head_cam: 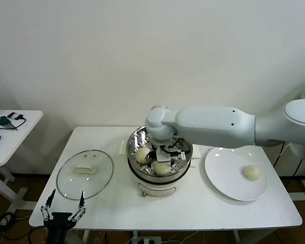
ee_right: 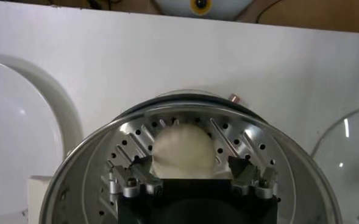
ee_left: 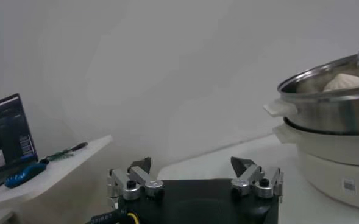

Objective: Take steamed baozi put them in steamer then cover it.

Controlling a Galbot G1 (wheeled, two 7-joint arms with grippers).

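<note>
The right gripper point(head_cam: 164, 154) was reaching down into the steamer point(head_cam: 135, 140), which stood near the middle of the white table point(head_cam: 193, 203). In the right wrist view its jaws stood open, one finger on either side of a bun point(ee_right: 182, 151) that rested on the perforated tray; whether the fingers point(ee_right: 133, 176) touched the dough could not be told. From the head camera two buns showed in the pot: one point(head_cam: 143, 154) toward the left side of the tray and one point(head_cam: 162, 169) toward the front, just below the gripper. A third bun, if any lay under the arm, was hidden.

One more bun point(head_cam: 252, 172) lay on the white plate point(head_cam: 223, 173), which sat on the table beside the steamer, toward the right edge. The bun was on the plate's right half, well apart from the pot.

The glass lid point(head_cam: 85, 173) lay flat on the tabletop near the left edge, its cream handle up, apart from the steamer.

The left gripper point(head_cam: 64, 208) hung at the front left corner of the table, just before the lid, with its jaws wide open and nothing between them. In the left wrist view its fingers point(ee_left: 133, 181) stood spread, with the steamer's steel rim point(ee_left: 325, 85) and a bun point(ee_left: 345, 82) inside it farther off.

A second white table point(head_cam: 20, 122) stood to the left, carrying small items.
</note>
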